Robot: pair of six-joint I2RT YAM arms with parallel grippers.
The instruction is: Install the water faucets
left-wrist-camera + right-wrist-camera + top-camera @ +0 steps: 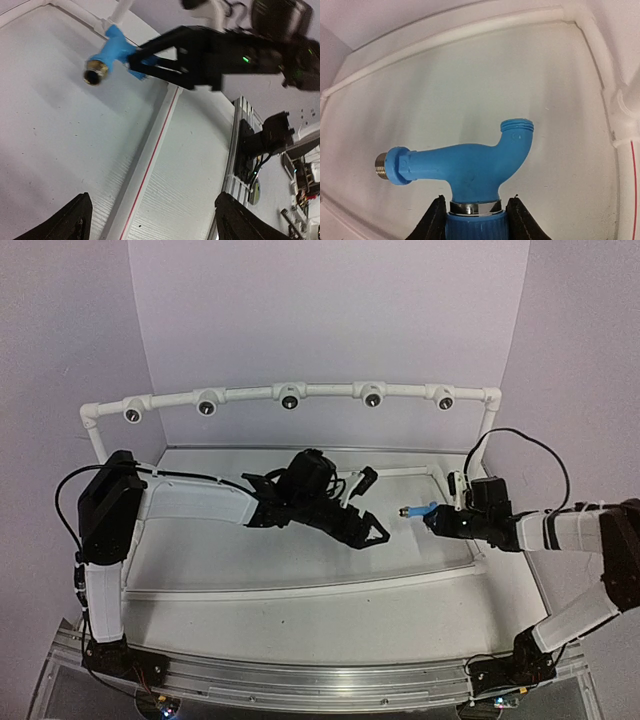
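Observation:
A bright-blue water faucet [470, 165] with a brass threaded end and a chrome ring is held by its ribbed knob. My right gripper [474, 216] is shut on that knob, one finger pressed on each side. In the top view the faucet [420, 509] sticks out leftward from the right gripper [438, 520] over the right part of the white tray [300, 585]. My left gripper [375, 535] stands open with nothing in it, a little left of the faucet. Its wrist view shows the faucet [117, 50] ahead and the open left gripper [155, 222] over the tray's rim.
A white pipe [250, 395] with several tee fittings, dark openings facing forward, arches across the back above the tray. A raised tray rim with a red line [150, 150] runs under the left gripper. The aluminium rail [320, 680] carries both arm bases.

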